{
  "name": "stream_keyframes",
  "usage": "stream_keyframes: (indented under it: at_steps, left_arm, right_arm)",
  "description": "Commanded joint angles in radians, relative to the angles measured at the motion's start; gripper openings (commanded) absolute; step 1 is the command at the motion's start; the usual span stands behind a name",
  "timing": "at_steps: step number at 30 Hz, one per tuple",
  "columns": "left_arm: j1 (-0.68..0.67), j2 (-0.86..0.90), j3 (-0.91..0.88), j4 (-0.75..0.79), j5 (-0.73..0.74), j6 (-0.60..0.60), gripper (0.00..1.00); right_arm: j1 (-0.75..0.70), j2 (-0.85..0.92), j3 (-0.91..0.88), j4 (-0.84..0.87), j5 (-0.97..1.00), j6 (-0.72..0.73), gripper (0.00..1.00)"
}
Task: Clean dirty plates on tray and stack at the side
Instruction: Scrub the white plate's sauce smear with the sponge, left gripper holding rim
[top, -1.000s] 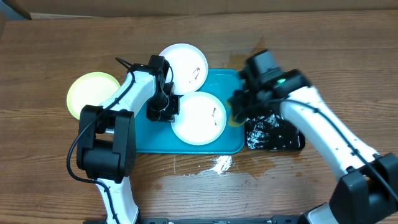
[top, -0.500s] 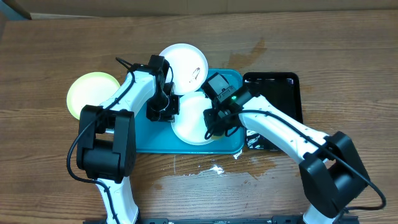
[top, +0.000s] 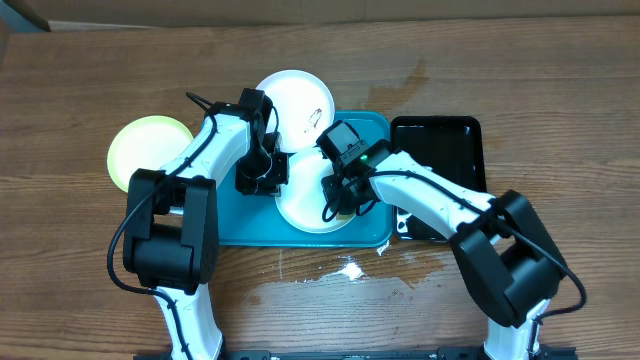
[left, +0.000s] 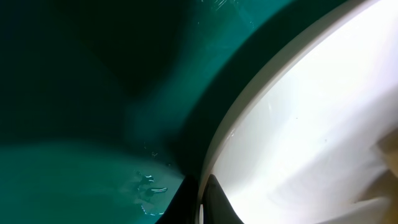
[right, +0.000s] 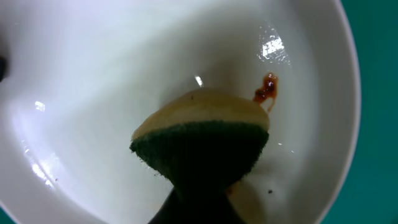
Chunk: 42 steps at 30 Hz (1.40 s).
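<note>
Wooden bench carries a blue tray holding one white plate. The left claw pinches its left rim, and the right claw clamps a sponge pressed into the plate just beside a brown smear. Farther back a second white plate overlaps the tray's far rim, a green plate lies left on the bench, and a black tray sits just right of the blue one.
</note>
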Motion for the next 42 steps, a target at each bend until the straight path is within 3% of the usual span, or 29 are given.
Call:
stream_keyframes:
  at_steps: [1, 2, 5, 12, 21, 22, 26, 27, 30, 36, 42]
  left_arm:
    - [-0.01, -0.002, -0.014, 0.008, -0.033, -0.024, 0.04]
    - [-0.01, -0.002, -0.014, 0.008, -0.033, -0.024, 0.04]
    - [-0.01, -0.002, -0.014, 0.008, -0.034, -0.024, 0.04]
    - [-0.01, -0.002, -0.014, 0.009, -0.034, -0.024, 0.04]
    - [-0.01, -0.002, -0.014, 0.008, -0.034, -0.024, 0.04]
    - [-0.01, -0.002, -0.014, 0.008, -0.034, -0.024, 0.04]
    - [-0.01, -0.002, -0.014, 0.009, -0.033, -0.024, 0.04]
    - [-0.01, -0.002, -0.014, 0.009, -0.033, -0.024, 0.04]
    - [-0.01, -0.002, -0.014, 0.008, -0.033, -0.024, 0.04]
    - [-0.01, -0.002, -0.014, 0.008, -0.034, -0.023, 0.04]
    - [-0.01, -0.002, -0.014, 0.008, -0.034, -0.013, 0.04]
  right_arm:
    - [0.005, 0.014, 0.0, 0.021, 0.018, -0.028, 0.29]
    - [0.005, 0.014, 0.0, 0.022, 0.024, -0.034, 0.38]
    - [0.005, 0.007, 0.022, -0.001, 0.024, -0.072, 0.48]
    - [0.006, -0.018, 0.103, -0.16, 0.023, -0.072, 0.49]
    - [0.008, -0.018, 0.102, -0.207, 0.015, -0.066, 0.5]
    - [0.011, -0.018, 0.102, -0.214, 0.016, -0.064, 0.49]
    - [0.028, -0.018, 0.09, -0.231, 0.016, -0.064, 0.24]
    - [0.034, -0.018, 0.082, -0.221, 0.016, -0.064, 0.22]
    - [0.053, -0.012, 0.058, -0.183, 0.026, -0.064, 0.21]
    - [0.061, 0.02, 0.048, -0.17, 0.095, -0.064, 0.05]
    - [0.061, 0.026, 0.047, -0.171, 0.135, -0.064, 0.04]
